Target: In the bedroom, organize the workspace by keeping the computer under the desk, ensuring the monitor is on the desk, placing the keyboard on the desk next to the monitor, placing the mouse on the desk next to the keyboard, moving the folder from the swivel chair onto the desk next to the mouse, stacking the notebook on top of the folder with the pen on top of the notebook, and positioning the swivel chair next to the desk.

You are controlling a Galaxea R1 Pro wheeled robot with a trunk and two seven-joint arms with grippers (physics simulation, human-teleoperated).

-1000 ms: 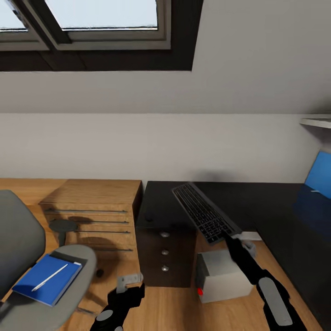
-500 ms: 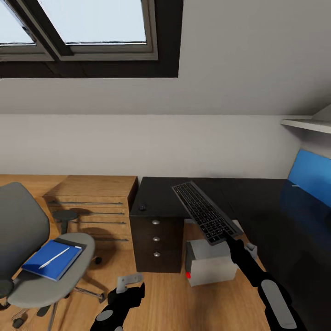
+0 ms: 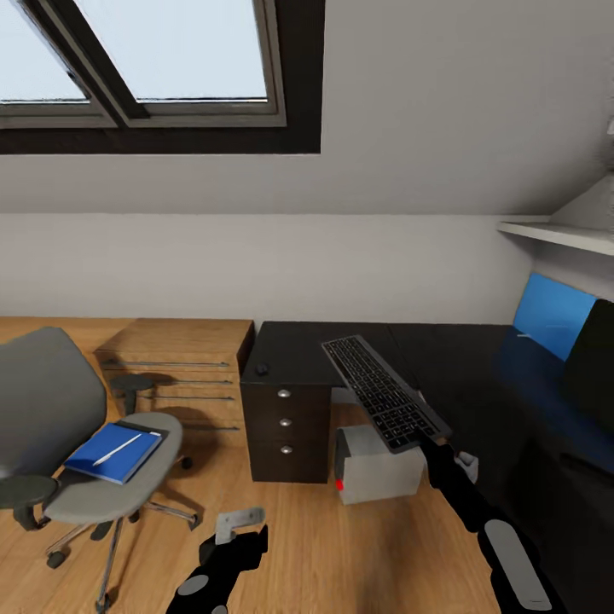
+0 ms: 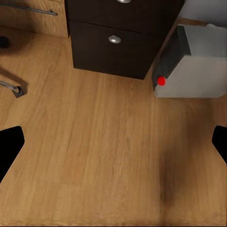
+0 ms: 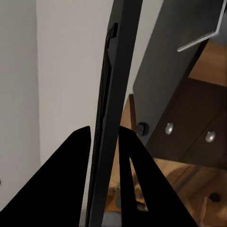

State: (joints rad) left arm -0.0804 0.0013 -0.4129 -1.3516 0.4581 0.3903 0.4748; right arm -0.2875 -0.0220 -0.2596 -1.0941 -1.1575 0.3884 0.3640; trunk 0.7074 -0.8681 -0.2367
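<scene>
My right gripper (image 3: 432,445) is shut on the near end of the dark keyboard (image 3: 383,399), which hangs tilted in the air over the black desk (image 3: 298,345). In the right wrist view the keyboard (image 5: 116,94) runs edge-on between the fingers (image 5: 71,179). A small dark mouse (image 3: 263,368) lies on the desk's left end. The grey computer (image 3: 375,465), with a red light, stands on the floor under the desk. On the grey swivel chair (image 3: 51,409) lies a blue folder stack (image 3: 115,454) with a white pen (image 3: 118,448) on top. My left gripper (image 3: 239,518) hangs open above the floor.
A blue screen (image 3: 553,327) stands at the desk's far right, next to a dark shape (image 3: 593,367). The desk's drawer unit (image 3: 286,419) faces me, with a wooden dresser (image 3: 179,362) beside it. A white shelf (image 3: 558,234) juts from the right wall. Wooden floor (image 4: 104,151) lies below.
The camera has pulled back and turned, so the chair shows more fully and the desk's right end comes into view. The keyboard stays held in my right gripper.
</scene>
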